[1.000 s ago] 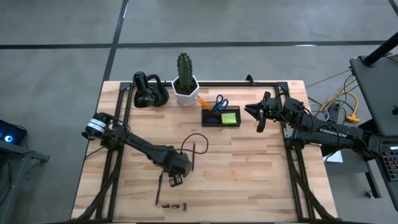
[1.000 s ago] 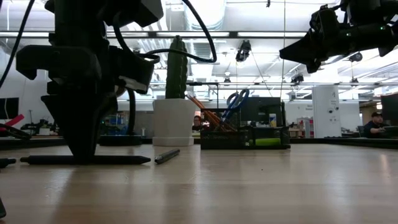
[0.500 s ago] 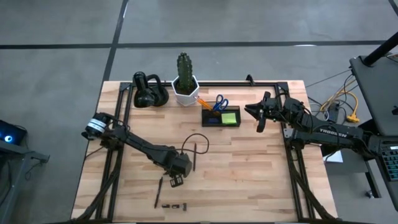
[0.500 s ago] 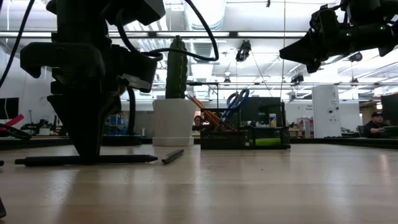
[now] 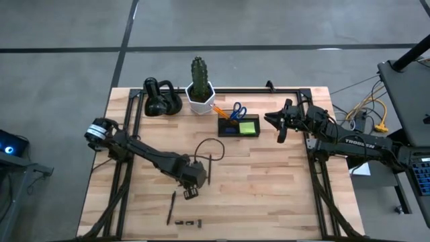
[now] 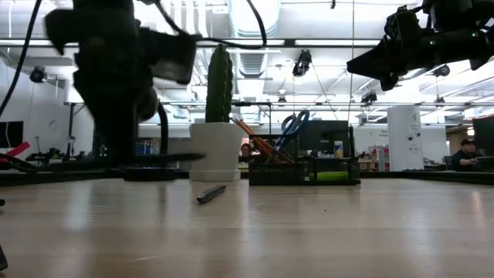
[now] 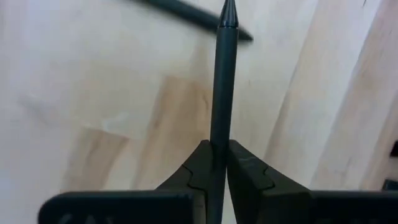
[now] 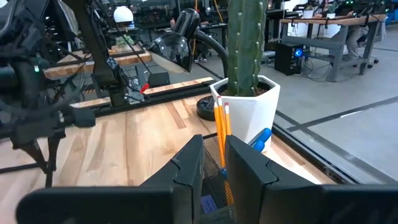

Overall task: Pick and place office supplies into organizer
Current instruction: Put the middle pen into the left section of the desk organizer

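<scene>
Left hand (image 7: 217,163) clamped on slim dark pen (image 7: 222,87), lifted off table (image 5: 269,188).

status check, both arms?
Left gripper shut on pen, lifted off the table. Right gripper waits beside the organizer. Second pen lies on the table; nothing blocking.

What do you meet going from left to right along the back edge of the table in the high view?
Black gadget → cactus pot → scissors standing in the organizer → green sticky-note pad → right gripper.
</scene>
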{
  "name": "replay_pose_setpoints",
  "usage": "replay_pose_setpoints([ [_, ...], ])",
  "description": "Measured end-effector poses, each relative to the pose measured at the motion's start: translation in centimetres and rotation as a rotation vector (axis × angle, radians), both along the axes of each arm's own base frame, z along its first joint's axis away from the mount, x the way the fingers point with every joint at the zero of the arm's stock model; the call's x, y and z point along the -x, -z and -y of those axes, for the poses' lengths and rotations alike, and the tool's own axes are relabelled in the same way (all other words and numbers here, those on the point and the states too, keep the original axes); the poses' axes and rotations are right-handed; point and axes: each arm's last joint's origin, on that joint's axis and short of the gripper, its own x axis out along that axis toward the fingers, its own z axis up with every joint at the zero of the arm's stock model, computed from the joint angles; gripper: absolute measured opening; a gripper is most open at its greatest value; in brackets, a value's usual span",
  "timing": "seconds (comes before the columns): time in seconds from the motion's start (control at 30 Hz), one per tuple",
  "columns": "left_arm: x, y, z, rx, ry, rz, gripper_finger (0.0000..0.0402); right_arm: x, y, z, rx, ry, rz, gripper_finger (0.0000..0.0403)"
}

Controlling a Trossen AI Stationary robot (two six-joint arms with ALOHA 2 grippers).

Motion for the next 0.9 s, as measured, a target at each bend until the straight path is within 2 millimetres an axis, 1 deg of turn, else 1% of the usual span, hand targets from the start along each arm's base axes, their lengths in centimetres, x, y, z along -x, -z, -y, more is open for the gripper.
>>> replay_pose_setpoints([
  [0.1,0.0,-1.1,-0.8,-0.036,-0.039,0.056,0.0015,0.0,0.0,0.0,-0.008,0.000,0.002,0.0057],
  [0.23,-0.3,-2.8,-2.6,-0.086,-0.121,0.163,0.0015,0.0,0.0,0.0,-0.020,0.001,0.006,0.0057],
  [0.33,-0.8,-4.4,-4.1,-0.117,-0.195,0.281,0.0015,0.0,0.0,0.0,-0.021,0.001,0.005,0.0057],
  [0.57,-2.5,-7.3,-7.7,-0.238,-0.279,0.567,0.0015,0.0,0.0,0.0,-0.023,0.000,0.005,0.0057],
  [0.77,-4.1,-8.5,-11.0,-0.331,-0.324,0.757,0.0015,0.0,0.0,0.0,-0.024,0.000,0.005,0.0057],
  [0.9,-5.0,-8.6,-13.2,-0.398,-0.342,0.835,0.0015,0.0,0.0,0.0,-0.036,0.000,0.008,0.0057],
])
